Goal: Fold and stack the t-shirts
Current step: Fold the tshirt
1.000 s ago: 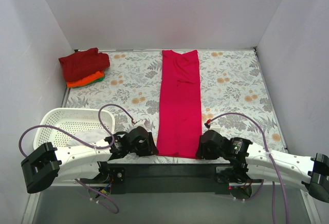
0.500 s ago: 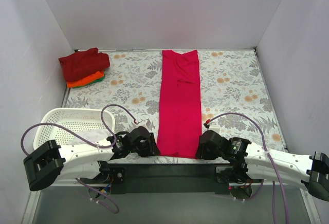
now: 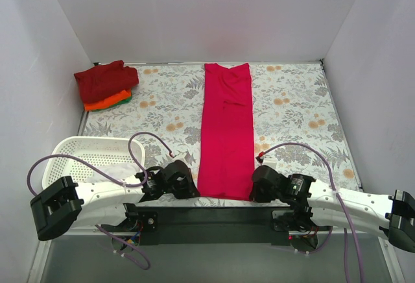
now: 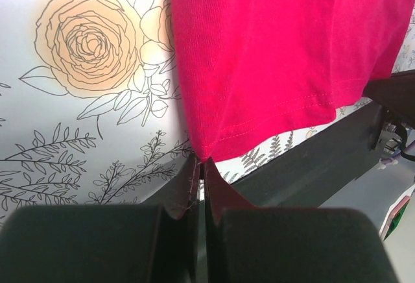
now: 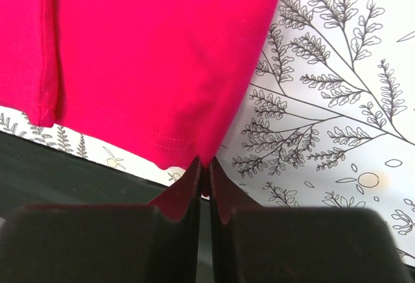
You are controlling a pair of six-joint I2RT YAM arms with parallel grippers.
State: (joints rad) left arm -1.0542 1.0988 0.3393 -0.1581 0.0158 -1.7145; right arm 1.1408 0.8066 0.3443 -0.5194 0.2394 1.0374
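A bright pinkish-red t-shirt lies folded into a long narrow strip down the middle of the table, its hem at the near edge. My left gripper is shut on the hem's near left corner. My right gripper is shut on the hem's near right corner. A folded dark red t-shirt lies at the far left on top of an orange one and a green one.
A white lattice basket stands at the near left beside my left arm. The floral tablecloth covers the table. White walls close in on three sides. A black bar runs along the near edge.
Both grippers have barely shifted at the shirt's near corners. The left arm has edged slightly right. The shirt lies as before.
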